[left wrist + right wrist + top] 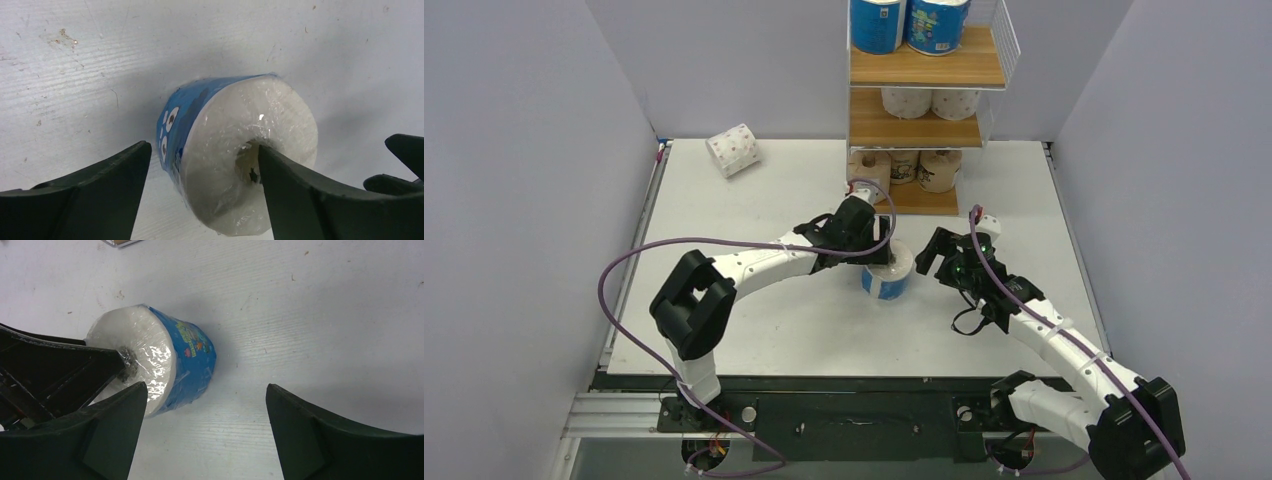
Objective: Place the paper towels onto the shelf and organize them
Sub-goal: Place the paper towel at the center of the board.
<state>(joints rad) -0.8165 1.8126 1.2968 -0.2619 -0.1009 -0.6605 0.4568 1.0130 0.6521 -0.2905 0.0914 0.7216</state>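
Note:
A blue-wrapped paper towel roll [890,276] sits tilted on the white table, between the two arms. My left gripper [879,257] is open around its wall. In the left wrist view, one fingertip [265,157] is in the cardboard core and the other finger [131,160] is outside the blue side with a small gap, so the left gripper [202,146] straddles the roll [235,130]. My right gripper [932,252] is open and empty just right of the roll; the right wrist view shows the right gripper [206,386] and the roll [185,360]. The shelf [924,68] stands at the back.
The shelf holds two blue rolls [910,22] on top, two white dotted rolls [930,101] in the middle and three brown rolls [904,168] on the bottom board. A white pink-dotted roll [732,150] lies at the table's far left. Grey walls enclose the table.

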